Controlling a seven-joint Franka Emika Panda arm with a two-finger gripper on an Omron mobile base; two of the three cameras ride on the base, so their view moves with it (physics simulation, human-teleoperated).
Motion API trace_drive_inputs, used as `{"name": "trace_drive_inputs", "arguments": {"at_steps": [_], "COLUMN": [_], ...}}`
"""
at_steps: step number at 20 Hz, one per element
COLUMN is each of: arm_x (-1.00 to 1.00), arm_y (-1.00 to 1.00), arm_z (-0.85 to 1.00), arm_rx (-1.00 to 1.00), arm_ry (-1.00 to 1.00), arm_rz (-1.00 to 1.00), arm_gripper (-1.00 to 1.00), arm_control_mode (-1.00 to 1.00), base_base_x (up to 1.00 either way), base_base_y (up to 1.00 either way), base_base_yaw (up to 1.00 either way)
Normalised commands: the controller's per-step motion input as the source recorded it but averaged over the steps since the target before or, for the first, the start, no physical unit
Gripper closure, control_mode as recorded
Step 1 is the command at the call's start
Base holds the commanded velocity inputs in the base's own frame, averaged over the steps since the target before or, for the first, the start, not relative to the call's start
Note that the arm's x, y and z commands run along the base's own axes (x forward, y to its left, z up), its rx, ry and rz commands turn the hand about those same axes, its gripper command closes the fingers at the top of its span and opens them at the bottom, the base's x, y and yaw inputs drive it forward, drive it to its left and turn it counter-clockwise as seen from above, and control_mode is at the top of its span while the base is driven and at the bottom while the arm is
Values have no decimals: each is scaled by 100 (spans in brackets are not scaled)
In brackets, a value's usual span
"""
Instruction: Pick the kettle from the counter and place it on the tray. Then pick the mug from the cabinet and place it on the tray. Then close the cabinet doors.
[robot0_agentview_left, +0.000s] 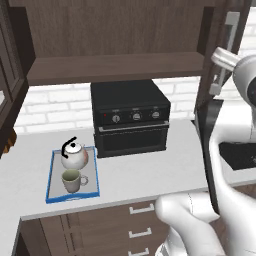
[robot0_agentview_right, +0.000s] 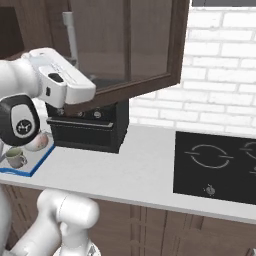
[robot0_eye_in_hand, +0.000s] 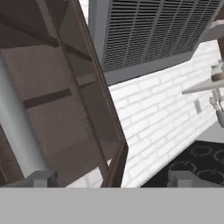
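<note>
The right door (robot0_agentview_right: 125, 45) is judged rigid and hinged, best pushed at its bar handle (robot0_eye_in_hand: 19, 131). The gripper (robot0_eye_in_hand: 111, 179) fingers are seen apart, clamping nothing.

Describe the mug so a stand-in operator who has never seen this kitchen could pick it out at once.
Start at the black oven box on the counter; just to its left lies a blue-rimmed tray. Two things stand on it: the mug is the one nearer the counter's front edge. It is pale beige with a greenish inside and a loop handle, unlike the round white kettle with its black arched handle.
</note>
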Motion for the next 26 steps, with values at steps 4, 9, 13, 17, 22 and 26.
{"name": "trace_drive_inputs", "arguments": {"at_steps": [4,9,13,17,22,26], "arm_x": [75,84,82,73,76,82], "arm_y": [26,16,16,20,21,14], "arm_z": [-34,-17,-20,-22,-17,-14], "arm_rx": [-9,0,-3,-10,-11,-8], "arm_ry": [10,3,3,2,0,2], "arm_rz": [26,25,19,9,1,0], "arm_gripper": [-100,-100,-100,-100,-100,-100], "arm_control_mode": [-100,-100,-100,-100,-100,-100], "base_base_x": [0,0,0,0,0,0], "base_base_y": [0,0,0,0,0,0], "base_base_yaw": [0,0,0,0,0,0]}}
